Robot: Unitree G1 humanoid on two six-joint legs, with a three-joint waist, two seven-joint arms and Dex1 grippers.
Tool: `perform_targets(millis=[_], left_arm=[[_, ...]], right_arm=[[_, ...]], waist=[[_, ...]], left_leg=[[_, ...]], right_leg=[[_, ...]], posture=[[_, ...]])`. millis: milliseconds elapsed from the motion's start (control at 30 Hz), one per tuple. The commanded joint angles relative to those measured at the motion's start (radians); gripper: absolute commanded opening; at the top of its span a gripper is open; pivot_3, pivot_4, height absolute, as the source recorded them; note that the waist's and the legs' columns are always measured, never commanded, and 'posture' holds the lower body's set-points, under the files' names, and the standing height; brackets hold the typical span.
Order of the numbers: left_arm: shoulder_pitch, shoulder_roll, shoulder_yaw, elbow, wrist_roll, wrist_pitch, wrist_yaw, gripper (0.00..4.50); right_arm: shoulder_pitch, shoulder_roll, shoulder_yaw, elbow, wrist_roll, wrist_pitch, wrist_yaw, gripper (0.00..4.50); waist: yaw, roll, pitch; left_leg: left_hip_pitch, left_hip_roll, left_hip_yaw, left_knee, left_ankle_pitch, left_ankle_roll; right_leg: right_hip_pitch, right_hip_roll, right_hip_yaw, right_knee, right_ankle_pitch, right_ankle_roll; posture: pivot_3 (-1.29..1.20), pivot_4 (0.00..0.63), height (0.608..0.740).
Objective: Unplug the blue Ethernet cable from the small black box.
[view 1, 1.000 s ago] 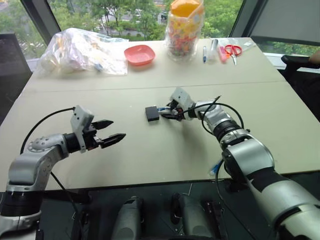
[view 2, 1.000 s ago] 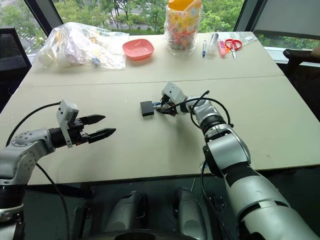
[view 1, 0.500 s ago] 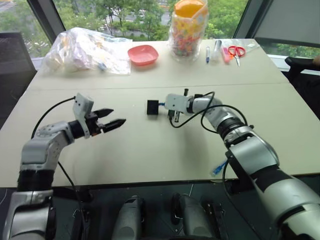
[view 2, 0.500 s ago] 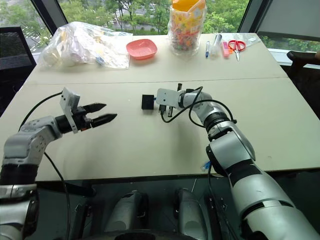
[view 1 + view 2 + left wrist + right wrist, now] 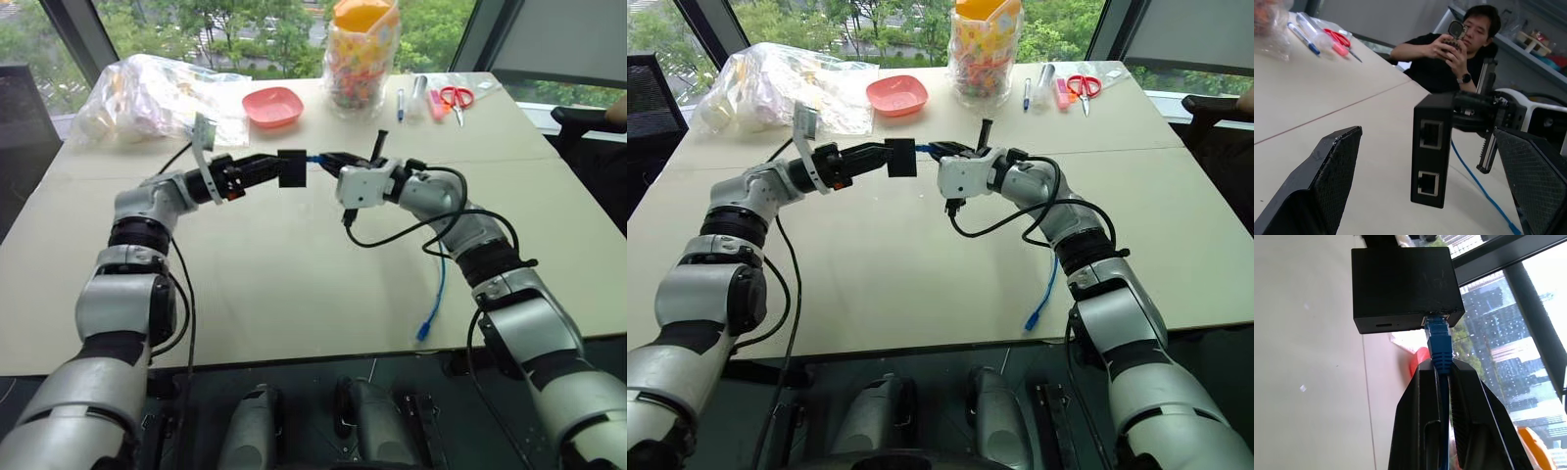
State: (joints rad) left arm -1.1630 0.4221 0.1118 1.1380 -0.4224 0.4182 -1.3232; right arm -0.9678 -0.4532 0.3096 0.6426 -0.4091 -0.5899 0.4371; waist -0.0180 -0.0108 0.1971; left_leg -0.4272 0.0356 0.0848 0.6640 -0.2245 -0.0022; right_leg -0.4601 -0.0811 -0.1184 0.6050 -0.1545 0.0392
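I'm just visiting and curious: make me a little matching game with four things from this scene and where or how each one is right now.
1. small black box
2. blue Ethernet cable
3. left tool
4. red scissors

A. open, fingers either side of the box
B. lying at the table's far edge
C. pinched by the right tool
D. lifted above the table, cable plugged in

Pairs: 1-D, 2-C, 3-A, 4-B

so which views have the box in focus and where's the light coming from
Right wrist view: box and cable plug sharp against bright daylit windows, the box's near face in shade. Left wrist view: box sharp, the person behind softer, the fingers dark at the edges. Eye views: even daylight from the windows behind the table.
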Motion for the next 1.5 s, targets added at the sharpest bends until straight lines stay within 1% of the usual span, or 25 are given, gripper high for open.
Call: perform_targets(millis=[33, 133, 233, 267, 333, 367, 400, 467, 533, 567, 633, 667, 700, 733, 800, 867, 933, 967, 1033, 1133, 1167, 1300, 1500], left_arm=[[-0.057, -0.017, 0.018, 0.042, 0.028, -0.039, -0.022, 4.50], [-0.079, -0.031, 0.052, 0.070, 0.018, -0.027, -0.023, 3.67], [-0.080, -0.033, 0.067, 0.077, 0.022, -0.026, -0.038, 2.42], [-0.080, -0.033, 0.071, 0.077, 0.023, -0.024, -0.042, 2.07], [-0.076, -0.029, 0.068, 0.073, 0.030, -0.016, -0.067, 1.15], [-0.072, -0.027, 0.066, 0.069, 0.034, -0.013, -0.081, 0.76], [-0.070, -0.025, 0.066, 0.067, 0.038, -0.012, -0.090, 0.50], [-0.067, -0.025, 0.069, 0.067, 0.049, -0.021, -0.081, 0.51], [-0.063, -0.023, 0.075, 0.066, 0.054, -0.019, -0.078, 0.51], [-0.059, -0.022, 0.079, 0.065, 0.055, -0.018, -0.074, 0.51], [-0.054, -0.018, 0.087, 0.061, 0.052, -0.012, -0.072, 0.51], [-0.053, -0.016, 0.091, 0.060, 0.050, -0.008, -0.073, 0.51], [-0.052, -0.013, 0.100, 0.059, 0.042, 0.004, -0.077, 0.51], [-0.052, -0.011, 0.107, 0.057, 0.036, 0.015, -0.080, 0.51], [-0.054, -0.012, 0.143, 0.049, 0.003, 0.048, -0.089, 0.51], [-0.060, -0.013, 0.174, 0.025, -0.035, 0.107, -0.119, 0.51], [-0.057, -0.016, 0.187, -0.009, -0.060, 0.161, -0.142, 0.51], [-0.052, -0.021, 0.190, -0.031, -0.073, 0.191, -0.149, 0.51], [-0.032, -0.035, 0.181, -0.089, -0.091, 0.245, -0.164, 0.51], [0.015, -0.048, 0.148, -0.202, -0.111, 0.312, -0.192, 0.51], [0.030, -0.049, 0.141, -0.233, -0.115, 0.327, -0.198, 0.51], [0.068, -0.048, 0.138, -0.316, -0.141, 0.380, -0.189, 0.51], [0.091, -0.044, 0.137, -0.370, -0.161, 0.413, -0.177, 0.51]], right_arm=[[0.012, -0.008, -0.027, -0.082, 0.010, 0.032, -0.011, 0.06], [0.031, -0.010, -0.027, -0.122, 0.009, 0.055, -0.005, 0.00], [0.039, -0.011, -0.026, -0.140, 0.009, 0.069, -0.003, 0.00], [0.040, -0.012, -0.026, -0.145, 0.009, 0.073, -0.002, 0.00], [0.042, -0.012, -0.024, -0.150, 0.007, 0.077, -0.001, 0.00], [0.042, -0.012, -0.022, -0.151, 0.006, 0.080, -0.002, 0.00], [0.041, -0.012, -0.021, -0.151, 0.006, 0.081, -0.002, 0.00], [0.041, -0.009, -0.019, -0.147, 0.021, 0.091, 0.022, 0.00], [0.061, -0.020, -0.030, -0.172, 0.050, 0.125, 0.067, 0.83], [0.088, -0.033, -0.050, -0.206, 0.062, 0.173, 0.079, 1.12], [0.178, -0.043, -0.110, -0.318, 0.142, 0.313, 0.122, 2.18], [0.211, -0.040, -0.130, -0.366, 0.174, 0.366, 0.139, 2.59], [0.266, -0.015, -0.164, -0.447, 0.256, 0.458, 0.158, 3.11], [0.316, 0.023, -0.201, -0.532, 0.359, 0.564, 0.168, 3.11], [0.392, 0.144, -0.295, -0.732, 0.672, 0.875, 0.145, 3.11], [0.420, 0.227, -0.338, -0.886, 0.898, 1.080, 0.118, 3.11], [0.432, 0.282, -0.360, -0.980, 1.050, 1.212, 0.078, 3.11], [0.439, 0.306, -0.364, -1.009, 1.104, 1.250, 0.061, 3.11], [0.445, 0.343, -0.374, -1.030, 1.163, 1.291, 0.018, 3.11], [0.439, 0.402, -0.408, -0.993, 1.199, 1.292, -0.065, 3.11], [0.436, 0.405, -0.411, -0.981, 1.198, 1.291, -0.073, 3.11], [0.420, 0.408, -0.412, -0.936, 1.200, 1.278, -0.070, 3.11], [0.400, 0.417, -0.419, -0.900, 1.213, 1.267, -0.060, 3.11]], waist=[[0.001, 0.000, 0.000], [0.001, 0.000, 0.000], [-0.001, -0.001, 0.001], [-0.001, -0.001, 0.001], [-0.001, -0.001, 0.001], [0.000, -0.001, 0.001], [0.000, -0.001, 0.001], [0.000, -0.001, 0.001], [0.000, -0.002, 0.001], [0.000, -0.002, 0.001], [0.007, -0.002, 0.001], [0.009, -0.002, 0.001], [0.009, -0.003, 0.001], [0.008, -0.003, 0.001], [0.002, -0.003, 0.001], [-0.003, -0.003, 0.001], [-0.001, -0.003, 0.001], [0.002, -0.003, 0.001], [0.005, -0.003, 0.001], [0.007, -0.003, 0.001], [0.006, -0.003, 0.001], [0.005, -0.003, 0.001], [0.005, -0.003, 0.001]], left_leg=[[0.000, 0.000, 0.000, 0.000, 0.000, 0.000], [0.000, 0.000, 0.000, 0.000, 0.000, 0.000], [-0.001, 0.000, 0.000, 0.000, 0.000, 0.000], [0.000, 0.000, 0.000, 0.000, 0.000, 0.000], [0.000, 0.000, -0.001, 0.000, 0.000, 0.000], [0.000, 0.000, -0.001, 0.000, 0.000, 0.000], [0.000, 0.000, -0.001, 0.000, 0.000, 0.000], [0.000, 0.000, -0.001, 0.000, 0.000, 0.000], [0.000, 0.000, -0.001, 0.000, 0.000, 0.000], [0.000, 0.000, -0.001, 0.000, 0.000, 0.000], [-0.001, 0.000, -0.001, 0.000, 0.000, 0.000], [-0.001, 0.000, -0.002, 0.000, 0.000, 0.000], [-0.001, 0.000, -0.002, 0.000, 0.000, 0.000], [-0.001, 0.000, -0.002, 0.000, 0.000, 0.001], [-0.001, 0.000, -0.005, 0.000, 0.000, 0.001], [-0.001, 0.002, -0.005, 0.000, 0.000, 0.001], [-0.001, 0.002, -0.005, 0.002, 0.000, 0.001], [0.000, 0.004, -0.005, 0.002, 0.000, 0.001], [0.001, 0.007, -0.006, 0.003, 0.000, 0.000], [0.002, 0.007, -0.006, 0.003, -0.001, 0.000], [0.001, 0.007, -0.006, 0.003, -0.001, 0.000], [-0.001, 0.006, -0.004, 0.003, -0.001, 0.000], [-0.001, 0.006, -0.004, 0.002, -0.001, 0.000]], right_leg=[[0.000, 0.000, 0.000, 0.000, 0.000, 0.000], [0.000, 0.000, 0.000, 0.000, 0.000, 0.000], [0.000, 0.000, 0.000, 0.000, 0.000, 0.000], [0.000, 0.000, 0.000, 0.000, 0.000, 0.000], [0.000, 0.000, 0.000, 0.000, 0.000, 0.000], [0.000, 0.000, 0.000, 0.000, 0.000, 0.000], [0.000, 0.000, 0.000, 0.000, 0.000, 0.000], [0.000, 0.000, 0.000, 0.000, 0.000, 0.000], [0.000, 0.000, 0.000, 0.000, 0.000, 0.000], [0.000, 0.000, 0.000, 0.000, 0.000, 0.000], [0.000, 0.000, 0.000, 0.000, 0.000, 0.000], [0.000, 0.000, 0.000, 0.000, 0.000, 0.000], [0.000, -0.001, 0.000, 0.000, 0.000, 0.000], [0.000, -0.001, 0.000, 0.000, 0.000, 0.000], [0.000, -0.001, 0.000, 0.000, 0.000, 0.000], [-0.002, 0.000, 0.001, 0.002, 0.001, -0.001], [-0.004, 0.000, 0.002, 0.008, -0.001, -0.002], [-0.003, 0.000, 0.001, 0.008, -0.001, -0.002], [-0.002, 0.002, 0.000, 0.008, -0.001, -0.003], [-0.001, 0.001, 0.000, 0.006, -0.003, -0.006], [-0.001, 0.000, 0.000, 0.006, -0.003, -0.006], [-0.002, 0.000, 0.001, 0.006, -0.002, -0.005], [-0.003, 0.001, 0.001, 0.006, -0.002, -0.004]], posture=[[0.00, 0.150, 0.740], [0.00, 0.150, 0.740], [0.00, 0.150, 0.740], [0.00, 0.150, 0.740], [0.00, 0.150, 0.740], [0.00, 0.150, 0.740], [0.00, 0.150, 0.740], [0.00, 0.150, 0.740], [0.00, 0.150, 0.740], [0.00, 0.150, 0.740], [0.00, 0.150, 0.740], [0.00, 0.150, 0.740], [0.00, 0.150, 0.740], [0.00, 0.150, 0.740], [0.00, 0.150, 0.740], [0.00, 0.150, 0.740], [0.00, 0.150, 0.740], [0.00, 0.150, 0.740], [0.00, 0.150, 0.740], [0.00, 0.150, 0.740], [0.00, 0.150, 0.740], [0.00, 0.150, 0.740], [0.00, 0.150, 0.740]])
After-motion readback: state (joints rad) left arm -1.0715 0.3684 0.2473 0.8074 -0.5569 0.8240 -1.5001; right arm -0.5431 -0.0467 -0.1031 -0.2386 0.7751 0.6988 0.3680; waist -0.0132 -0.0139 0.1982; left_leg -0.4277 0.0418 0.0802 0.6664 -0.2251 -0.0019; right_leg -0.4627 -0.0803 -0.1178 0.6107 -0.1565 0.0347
